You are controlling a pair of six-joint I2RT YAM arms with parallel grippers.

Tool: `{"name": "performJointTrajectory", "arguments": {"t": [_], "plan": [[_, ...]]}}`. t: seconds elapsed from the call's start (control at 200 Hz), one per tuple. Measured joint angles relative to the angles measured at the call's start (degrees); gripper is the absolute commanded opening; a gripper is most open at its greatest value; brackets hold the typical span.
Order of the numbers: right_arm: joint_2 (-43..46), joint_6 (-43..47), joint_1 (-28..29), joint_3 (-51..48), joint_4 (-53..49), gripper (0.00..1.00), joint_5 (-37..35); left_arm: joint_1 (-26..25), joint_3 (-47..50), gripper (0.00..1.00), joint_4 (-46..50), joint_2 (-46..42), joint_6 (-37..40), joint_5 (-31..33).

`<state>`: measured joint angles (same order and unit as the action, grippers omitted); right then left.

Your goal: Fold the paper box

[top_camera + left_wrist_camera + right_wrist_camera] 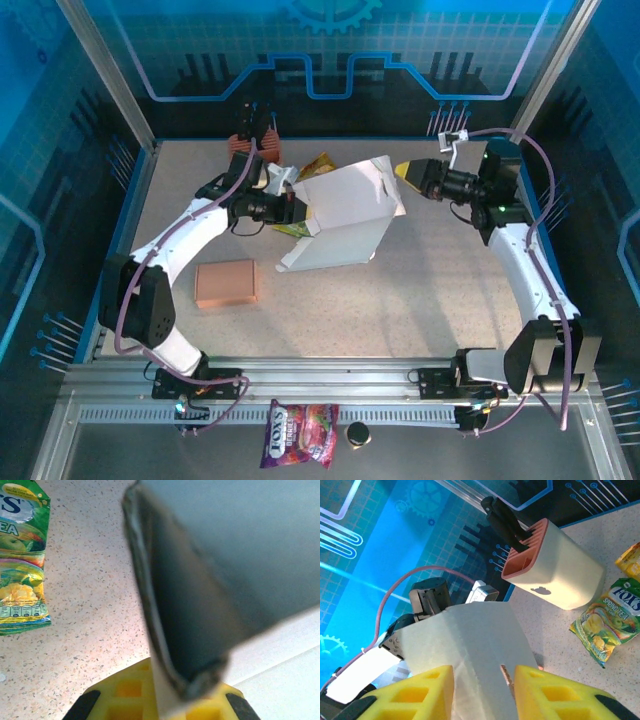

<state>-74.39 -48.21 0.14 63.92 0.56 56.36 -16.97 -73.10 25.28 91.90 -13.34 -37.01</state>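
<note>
Reaching inward from both sides, elbows bent; clamped tight at the left gripper, parted at the right gripper.

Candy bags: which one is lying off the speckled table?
The purple bag, down on the metal frame at the near edge. The green bag lies on the table by the white paper box.

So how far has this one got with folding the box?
Early stage. Done: the paper box is partly raised off the table, one panel tilted up. In hand: the left gripper clamps its left edge, and the right gripper stands open just short of the right edge. Left: walls and flaps not yet locked into a box.
</note>
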Motion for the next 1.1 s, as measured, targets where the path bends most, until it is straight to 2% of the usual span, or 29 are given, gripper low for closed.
{"name": "performJointTrajectory", "arguments": {"t": [0.485,0.83,1.101], "plan": [[0.24,6.47,1.62,-0.7,-6.03,0.36,-1.09,0.0,-0.83,0.0,0.46,1.62,-0.04,-0.11],[0.24,15.39,3.52,2.56,-16.17,0.46,-7.19,0.0,-1.11,0.0,1.49,1.92,-0.02,-0.09],[0.22,19.93,5.42,4.94,-20.9,0.46,-9.92,0.0,-1.11,0.0,1.49,1.92,-0.02,-0.09]]}}
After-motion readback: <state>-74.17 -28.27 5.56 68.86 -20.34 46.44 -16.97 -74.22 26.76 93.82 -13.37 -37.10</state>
